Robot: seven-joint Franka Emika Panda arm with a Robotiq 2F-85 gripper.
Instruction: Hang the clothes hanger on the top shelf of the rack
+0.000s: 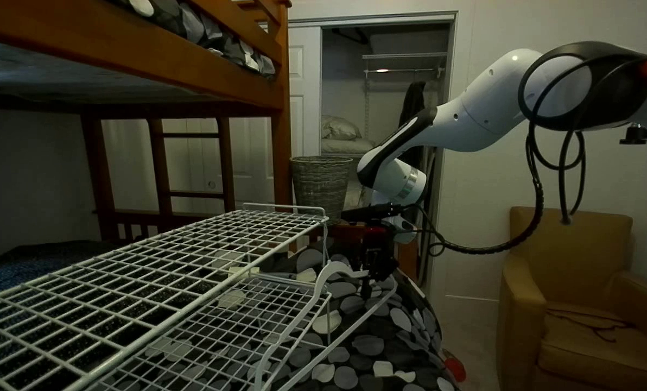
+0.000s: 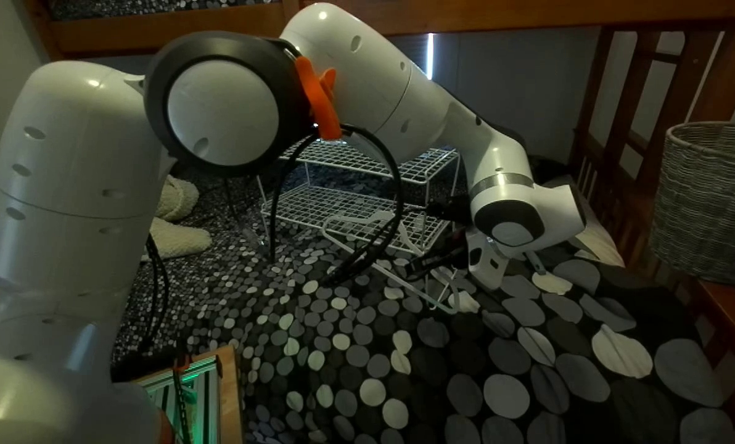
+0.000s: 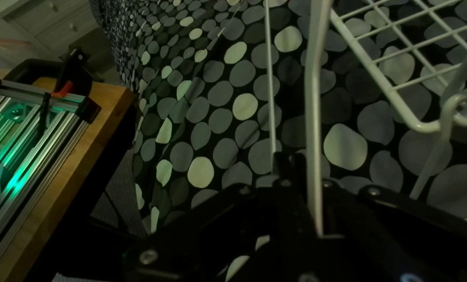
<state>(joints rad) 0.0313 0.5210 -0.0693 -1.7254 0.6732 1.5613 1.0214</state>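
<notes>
The fingers (image 3: 284, 172) are closed on the clothes hanger (image 1: 317, 293), its slim limbs reaching from them toward the near side in an exterior view. It is just right of the top shelf (image 1: 193, 306) and below that shelf's level; whether it touches the lower tier (image 1: 280, 309) cannot be told. The rack (image 2: 349, 209) stands on a dotted surface (image 2: 367, 370). Farther out, a woven basket (image 1: 321, 182) is on the far side, a brown bunk bed frame (image 1: 139, 49) on the left and a tan armchair (image 1: 570, 250) on the right.
</notes>
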